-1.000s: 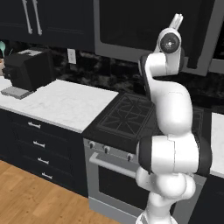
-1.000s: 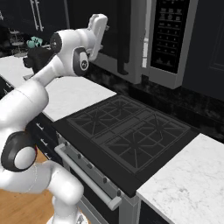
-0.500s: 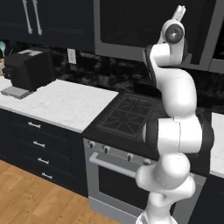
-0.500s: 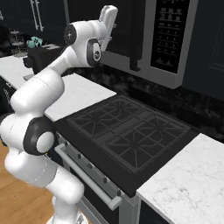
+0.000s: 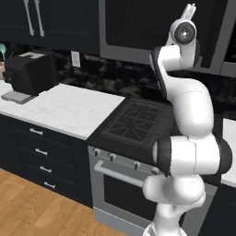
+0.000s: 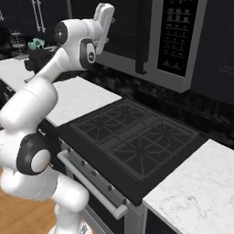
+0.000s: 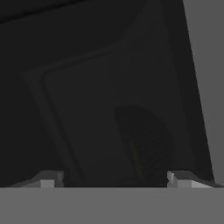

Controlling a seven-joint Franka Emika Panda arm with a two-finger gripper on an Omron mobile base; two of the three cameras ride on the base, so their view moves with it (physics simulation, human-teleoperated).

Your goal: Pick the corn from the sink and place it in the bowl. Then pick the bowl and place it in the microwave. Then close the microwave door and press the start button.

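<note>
Gripper [image 7: 113, 179] stands with fingers spread wide, holding nothing, raised close to the microwave door [image 6: 123, 32]. The door — a rigid panel of dark glass in a grey frame — appears shut over the stove [image 6: 132, 137]; the hand view faces its dark window. Judgement: stiff, smooth, hinged; it should swing to a flat push and needs no grasp. The control strip [image 6: 176, 39] lies to its right — a light fingertip press should suffice.

Microwave [image 6: 169, 41] mounted above the stove, door [image 6: 123, 32] shut, dark glass; control strip at right side.
</note>
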